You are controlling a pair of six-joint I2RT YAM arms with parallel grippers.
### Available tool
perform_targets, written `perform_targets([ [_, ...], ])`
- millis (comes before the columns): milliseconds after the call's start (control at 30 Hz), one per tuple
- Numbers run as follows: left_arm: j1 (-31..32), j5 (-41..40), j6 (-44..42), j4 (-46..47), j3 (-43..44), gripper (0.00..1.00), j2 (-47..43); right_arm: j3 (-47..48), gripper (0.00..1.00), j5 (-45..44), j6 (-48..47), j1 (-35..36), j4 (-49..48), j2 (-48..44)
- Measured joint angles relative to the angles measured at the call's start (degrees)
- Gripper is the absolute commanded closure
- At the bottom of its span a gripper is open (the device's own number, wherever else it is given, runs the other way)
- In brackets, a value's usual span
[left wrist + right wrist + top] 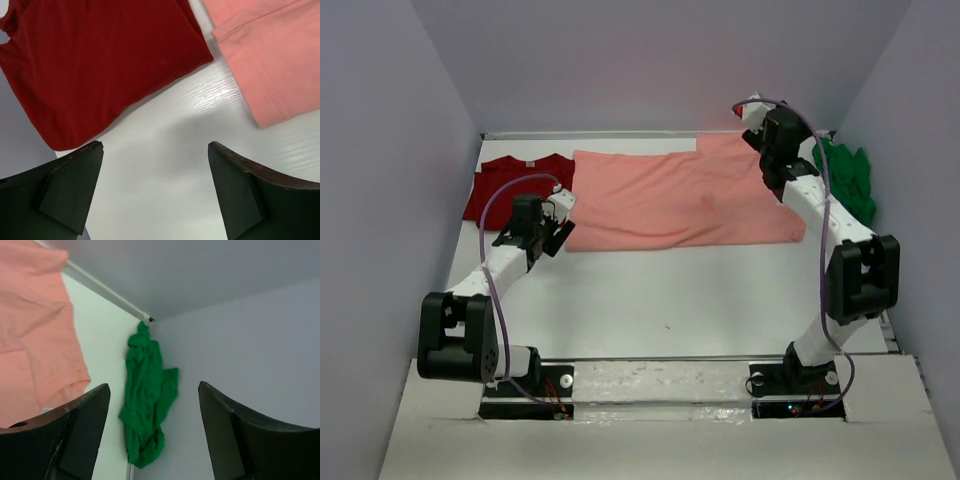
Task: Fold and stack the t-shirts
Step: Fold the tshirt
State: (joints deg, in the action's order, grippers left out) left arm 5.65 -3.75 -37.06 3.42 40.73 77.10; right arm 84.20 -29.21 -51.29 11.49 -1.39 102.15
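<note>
The salmon-pink t-shirt (680,200) lies spread flat across the back of the table. It also shows in the left wrist view (270,55) and in the right wrist view (35,330). The dark red t-shirt (515,185) lies folded at the back left; it also shows in the left wrist view (100,65). The bright green t-shirt (850,180) is crumpled against the right wall, as the right wrist view (147,405) also shows. My left gripper (560,215) is open and empty over bare table between the red and pink shirts (155,150). My right gripper (752,112) is open and empty, raised over the pink shirt's back right corner and facing the green shirt (154,387).
The white table (670,290) is enclosed by grey walls on the left, back and right (250,330). A thin rail (590,134) runs along the table's back edge. The arm bases stand at the near edge.
</note>
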Motion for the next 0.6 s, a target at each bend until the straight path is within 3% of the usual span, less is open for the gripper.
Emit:
perform_targets([
  [100,0.4,1.6,0.0,-1.0,0.2,0.01,-1.0,-4.0,0.58,0.1,4.2,-0.6,2.4,-8.9],
  [133,0.4,3.2,0.0,-1.6,0.4,0.01,-1.5,-5.3,0.87,1.1,6.4,-0.9,4.6,-12.3],
  [167,0.4,4.5,0.1,-2.4,0.7,0.01,-2.0,-6.1,1.00,1.9,8.1,-1.1,6.4,-14.6],
  [333,0.4,10.5,0.3,-4.7,1.8,0.01,-3.7,-10.6,1.00,6.0,17.4,-1.4,17.3,-20.9],
  [533,0.7,16.0,0.5,-7.0,2.1,0.01,-3.2,-14.9,1.00,12.2,26.1,-1.5,29.1,-15.8],
  [600,0.7,17.7,0.6,-7.9,3.4,0.07,-1.0,-14.8,1.00,13.9,28.7,-1.9,31.9,-13.1],
])
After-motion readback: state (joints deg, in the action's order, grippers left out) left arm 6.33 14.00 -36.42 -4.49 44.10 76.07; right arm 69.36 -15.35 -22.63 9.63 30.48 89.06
